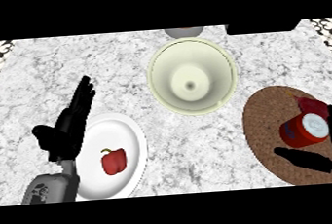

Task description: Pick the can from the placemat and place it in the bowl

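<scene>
Nearest us, our left hand [67, 124] rests open, fingers straight, beside the white plate [127, 136] holding a red pepper [114, 161]. Our right hand [323, 154] brackets the can [304, 130] on the placemat [263, 126], thumb and fingers spread, not closed. We judge the can rigid, light, smooth-walled; grasp its cylindrical side. The bowl [169, 95] stands farther back.
</scene>
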Controlling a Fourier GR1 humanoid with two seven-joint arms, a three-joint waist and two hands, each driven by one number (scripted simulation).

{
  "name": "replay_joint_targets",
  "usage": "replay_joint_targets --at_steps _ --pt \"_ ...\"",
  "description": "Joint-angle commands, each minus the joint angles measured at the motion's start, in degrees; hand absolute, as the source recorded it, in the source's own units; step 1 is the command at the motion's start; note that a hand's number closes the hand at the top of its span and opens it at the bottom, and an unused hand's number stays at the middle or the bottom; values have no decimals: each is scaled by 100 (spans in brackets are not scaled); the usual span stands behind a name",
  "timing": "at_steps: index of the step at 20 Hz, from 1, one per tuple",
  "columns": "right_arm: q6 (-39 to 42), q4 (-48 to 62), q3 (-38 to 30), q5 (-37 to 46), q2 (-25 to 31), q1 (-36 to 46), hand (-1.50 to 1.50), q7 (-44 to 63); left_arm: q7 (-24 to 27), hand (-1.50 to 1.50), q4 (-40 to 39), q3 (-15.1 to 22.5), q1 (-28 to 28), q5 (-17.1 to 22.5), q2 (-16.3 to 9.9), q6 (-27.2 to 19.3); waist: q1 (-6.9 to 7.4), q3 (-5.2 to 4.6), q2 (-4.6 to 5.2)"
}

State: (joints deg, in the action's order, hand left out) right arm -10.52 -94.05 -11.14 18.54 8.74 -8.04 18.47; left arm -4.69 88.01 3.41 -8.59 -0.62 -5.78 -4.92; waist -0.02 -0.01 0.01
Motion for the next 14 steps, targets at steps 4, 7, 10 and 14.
replay_joint_targets --at_steps 4,7,10,14 --pt "158 706 -2 324 217 635 -150 318 147 0 -69 -18 104 -72 91 110 8 1 -1" --pt "346 996 -272 -155 239 344 -150 -410 -190 0 14 -52 -157 -100 94 91 -10 2 -2" --pt "519 895 247 375 404 388 150 -495 101 0 70 186 168 -274 249 -22 5 0 -4" --pt "438 1194 523 790 421 653 150 -675 70 0 197 16 269 -92 137 122 28 1 -2"
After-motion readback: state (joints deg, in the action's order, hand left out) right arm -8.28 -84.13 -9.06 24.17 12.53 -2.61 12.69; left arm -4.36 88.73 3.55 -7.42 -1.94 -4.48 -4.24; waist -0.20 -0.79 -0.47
